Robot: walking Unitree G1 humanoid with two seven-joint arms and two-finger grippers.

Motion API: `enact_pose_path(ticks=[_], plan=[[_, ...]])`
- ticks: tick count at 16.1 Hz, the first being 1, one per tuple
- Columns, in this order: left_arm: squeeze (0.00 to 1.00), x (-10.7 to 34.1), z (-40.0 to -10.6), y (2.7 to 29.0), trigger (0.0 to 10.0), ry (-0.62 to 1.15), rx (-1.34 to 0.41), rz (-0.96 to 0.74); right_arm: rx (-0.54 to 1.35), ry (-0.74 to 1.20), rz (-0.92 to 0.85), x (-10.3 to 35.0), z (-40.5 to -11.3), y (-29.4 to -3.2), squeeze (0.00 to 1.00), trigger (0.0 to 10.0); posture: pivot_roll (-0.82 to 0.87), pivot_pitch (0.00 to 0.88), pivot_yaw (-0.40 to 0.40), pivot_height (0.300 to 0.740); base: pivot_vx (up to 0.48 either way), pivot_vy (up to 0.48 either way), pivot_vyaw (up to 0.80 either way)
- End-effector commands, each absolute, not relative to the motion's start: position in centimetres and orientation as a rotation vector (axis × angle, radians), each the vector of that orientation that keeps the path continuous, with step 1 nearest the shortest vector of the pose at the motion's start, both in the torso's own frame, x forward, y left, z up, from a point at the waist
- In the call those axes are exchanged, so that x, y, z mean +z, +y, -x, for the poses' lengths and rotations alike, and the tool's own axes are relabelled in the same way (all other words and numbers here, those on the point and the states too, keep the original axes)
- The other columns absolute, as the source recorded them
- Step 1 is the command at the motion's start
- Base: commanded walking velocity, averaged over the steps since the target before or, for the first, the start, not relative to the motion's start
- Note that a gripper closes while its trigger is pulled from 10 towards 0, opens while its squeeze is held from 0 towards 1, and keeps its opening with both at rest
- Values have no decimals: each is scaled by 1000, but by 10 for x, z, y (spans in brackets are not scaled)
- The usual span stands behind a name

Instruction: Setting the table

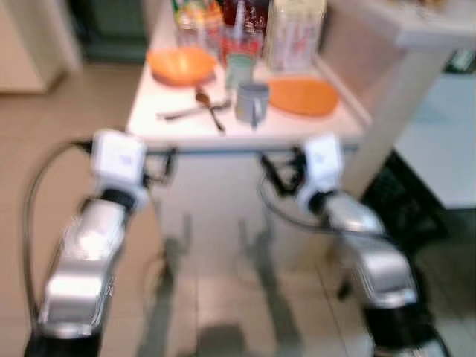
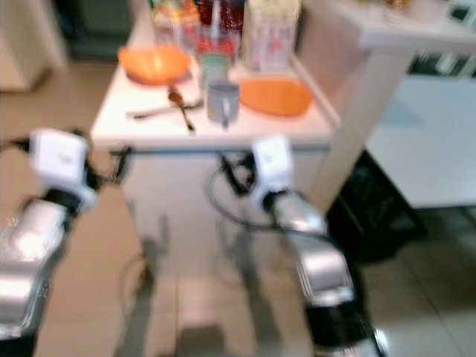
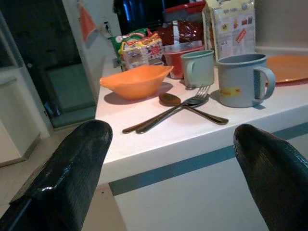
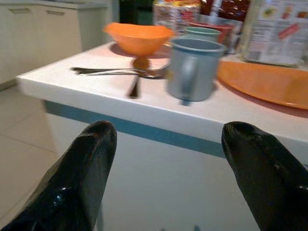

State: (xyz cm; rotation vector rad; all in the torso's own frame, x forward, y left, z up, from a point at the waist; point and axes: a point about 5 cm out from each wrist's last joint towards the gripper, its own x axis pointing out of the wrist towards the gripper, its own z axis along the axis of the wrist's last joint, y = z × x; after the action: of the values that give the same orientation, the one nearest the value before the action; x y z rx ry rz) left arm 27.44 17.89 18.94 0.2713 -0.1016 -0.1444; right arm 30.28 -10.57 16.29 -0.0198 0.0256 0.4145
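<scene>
A white table (image 1: 223, 134) stands in front of me. On it sit an orange bowl (image 1: 181, 65), an orange plate (image 1: 303, 95), a blue-grey mug (image 1: 251, 103) and a green mug (image 1: 239, 71). A spoon and fork (image 3: 175, 108) lie crossed between bowl and mug. My left gripper (image 3: 173, 159) is open and empty, held just short of the table's front edge and slightly above its top. My right gripper (image 4: 168, 163) is also open and empty, in front of the same edge, facing the blue-grey mug (image 4: 192, 70).
Food packages and jars (image 1: 294, 30) crowd the back of the table. A white counter (image 1: 416, 30) with a slanted support rises at the right, with a dark crate (image 1: 401, 201) on the floor beside it. Tiled floor lies under my arms.
</scene>
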Motion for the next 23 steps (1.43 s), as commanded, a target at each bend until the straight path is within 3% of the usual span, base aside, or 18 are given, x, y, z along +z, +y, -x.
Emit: enact_pose_path(ticks=[1,7,12,18,23], plan=[[0,192,-272,183,10000,-103,-136,-293,441,13,-1,168,-303,-101,0,10000,113,0,-73,740,371,0,0],[0,190,-269,183,10000,-89,-137,-296,532,69,31,155,-292,-94,0,10000,111,0,-71,740,371,0,0],[0,190,-270,184,10000,-81,-149,-303,524,80,21,152,-288,-95,0,10000,108,0,-57,740,372,0,800],[0,189,-266,183,10000,-70,-194,-305,526,64,22,157,-284,-95,0,10000,115,0,-52,740,373,0,0],[0,186,-261,179,10000,-57,-267,-287,563,111,40,157,-274,-94,0,10000,101,0,-44,740,52,0,0]])
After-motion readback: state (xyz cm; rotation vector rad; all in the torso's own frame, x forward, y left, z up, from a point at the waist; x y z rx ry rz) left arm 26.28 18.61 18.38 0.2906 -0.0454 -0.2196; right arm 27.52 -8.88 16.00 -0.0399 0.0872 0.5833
